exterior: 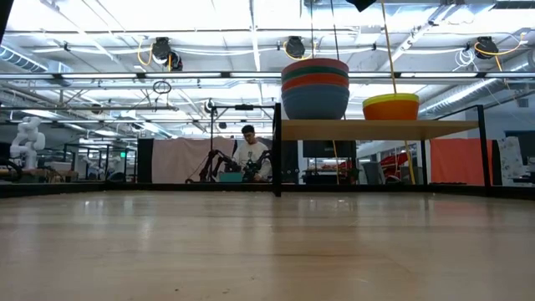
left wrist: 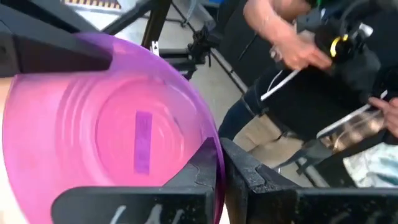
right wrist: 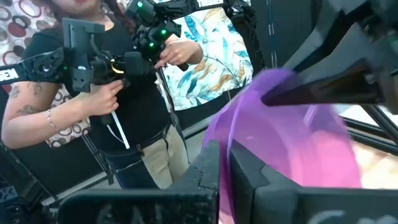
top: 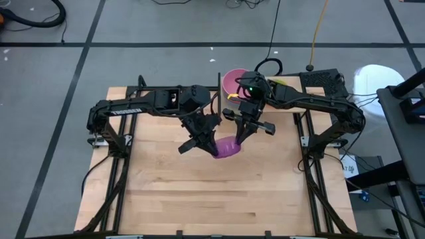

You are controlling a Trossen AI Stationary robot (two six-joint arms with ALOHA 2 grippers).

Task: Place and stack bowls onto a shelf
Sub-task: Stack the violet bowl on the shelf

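A small purple bowl (top: 227,147) hangs in the air over the middle of the table, held between both grippers. My left gripper (top: 214,145) is shut on its left rim and my right gripper (top: 239,139) on its right rim. The left wrist view looks into the bowl (left wrist: 112,137); the right wrist view sees its outer wall (right wrist: 298,149). On the shelf (exterior: 376,129) at the far edge stands a stack of large bowls (exterior: 315,88), pink on top (top: 236,81), and beside it a yellow and orange stack (exterior: 390,106). The low view shows only a dark gripper tip at its top edge. My left gripper pinches the bowl's rim (left wrist: 214,155), one finger inside the wall and one outside, slanting down from the table's left. My right gripper pinches the opposite rim (right wrist: 225,146) the same way, slanting down from the far right. The bowl is lifted clear of the table, tilted.
The shelf's black posts (exterior: 277,150) stand at the table's far edge. A person (right wrist: 124,93) holding control handles stands beyond the table in both wrist views. Bare wood tabletop (top: 212,192) lies nearer than the grippers.
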